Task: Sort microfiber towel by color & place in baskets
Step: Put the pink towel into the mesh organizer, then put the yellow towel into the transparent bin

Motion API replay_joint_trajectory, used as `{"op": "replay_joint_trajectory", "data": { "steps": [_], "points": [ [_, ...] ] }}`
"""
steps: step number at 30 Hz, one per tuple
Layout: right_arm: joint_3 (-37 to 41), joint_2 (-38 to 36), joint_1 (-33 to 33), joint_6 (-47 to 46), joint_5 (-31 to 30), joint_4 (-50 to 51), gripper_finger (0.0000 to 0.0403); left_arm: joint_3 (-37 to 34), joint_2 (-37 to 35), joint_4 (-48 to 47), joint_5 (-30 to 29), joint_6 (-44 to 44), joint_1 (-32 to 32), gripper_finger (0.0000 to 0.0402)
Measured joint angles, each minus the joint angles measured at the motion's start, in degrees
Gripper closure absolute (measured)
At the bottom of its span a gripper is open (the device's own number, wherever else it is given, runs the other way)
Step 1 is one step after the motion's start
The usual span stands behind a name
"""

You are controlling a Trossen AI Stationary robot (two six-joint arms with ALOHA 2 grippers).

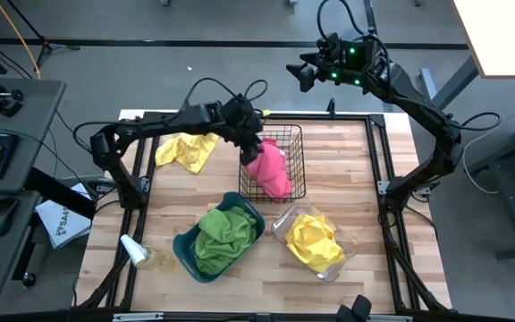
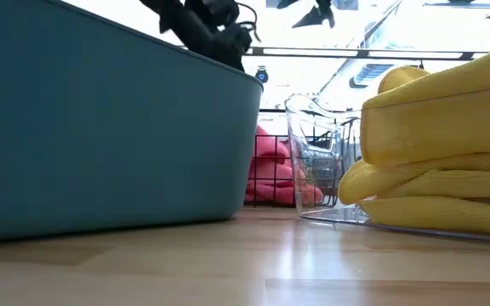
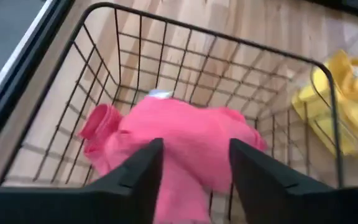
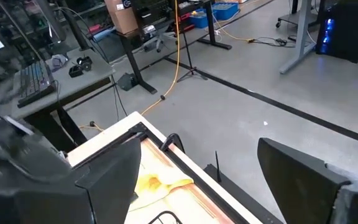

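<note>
The sorting looks mostly done, with one towel clearly left. On the wooden bench, the black wire-mesh basket sits toward the far edge and holds a pink towel; nearer the front, the teal plastic bin holds a green towel, and beside it the clear plastic bin holds a yellow towel. A second yellow towel lies loose on the bench, left of the wire basket and well apart from the clear bin, so by color it belongs with the yellow one and is not yet placed. The left gripper hovers over the wire basket, directly above the pink towel, and its wrist view shows the two fingers spread with the pink cloth lying below and between them; whether they touch the cloth cannot be told, but they are not pinching it, so I judge this towel as just delivered or being let go. The right gripper is held high behind the far right corner of the bench, away from all the bins, with its fingers wide apart and nothing between them; that arm appears to be waiting. What remains, as far as can be seen, is picking up the loose yellow towel and carrying it across to the clear bin.
</note>
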State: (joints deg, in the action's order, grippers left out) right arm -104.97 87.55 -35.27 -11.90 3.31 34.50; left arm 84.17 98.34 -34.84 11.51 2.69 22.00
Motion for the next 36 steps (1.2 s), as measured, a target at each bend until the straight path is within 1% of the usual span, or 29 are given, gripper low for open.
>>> {"op": "replay_joint_trajectory", "data": {
  "steps": [4,6,8,10,12,16,18,20,24,29,32,36],
  "points": [
    [0.02,0.0,0.0,0.0,0.0,0.02,0.0084,4.44,-3.02,-10.56,-1.06,2.28,1.4,0.0182],
    [0.0,0.0,0.0,0.0,0.01,0.02,0.0084,4.79,-5.45,-14.28,-4.31,1.28,2.56,0.0167],
    [0.01,0.0,0.0,0.0,0.01,0.02,0.0084,2.87,-8.2,-16.82,-8.48,0.31,4.39,0.0159],
    [0.04,0.0,0.0,0.0,0.02,0.05,0.0084,-1.51,-11.11,-17.34,-12.34,-1.72,7.11,0.0157],
    [0.04,0.0,0.0,0.0,0.02,0.44,0.0084,-7.84,-13.89,-17.97,-14.9,-4.17,10.63,0.0156],
    [0.07,0.0,0.0,0.0,0.04,2.36,0.0084,-22.32,-18.99,-17.99,-15.83,-9.59,18.19,0.0156],
    [0.09,0.0,0.0,0.0,-0.09,2.96,0.0084,-27.88,-20.47,-16.79,-17.58,-11.58,21.26,0.0156],
    [0.11,0.0,0.0,0.0,-0.57,3.02,0.0084,-31.91,-20.9,-13.84,-18.26,-12.51,23.77,0.0156],
    [0.11,0.0,0.0,0.0,-1.71,3.0,0.0084,-35.52,-19.01,-6.07,-16.97,-10.97,26.45,0.0156],
    [0.11,0.0,0.0,0.0,-1.77,2.99,0.0084,-34.52,-12.64,-0.35,-16.9,-10.0,27.18,0.0156],
    [0.13,0.0,0.0,-0.02,-1.77,2.99,0.0084,-33.8,-8.14,1.58,-16.9,-8.66,27.19,0.0156],
    [0.13,0.0,0.02,-1.36,-1.77,3.01,0.0084,-33.56,-2.61,0.94,-18.36,-7.49,27.17,0.0156]
  ]
}}
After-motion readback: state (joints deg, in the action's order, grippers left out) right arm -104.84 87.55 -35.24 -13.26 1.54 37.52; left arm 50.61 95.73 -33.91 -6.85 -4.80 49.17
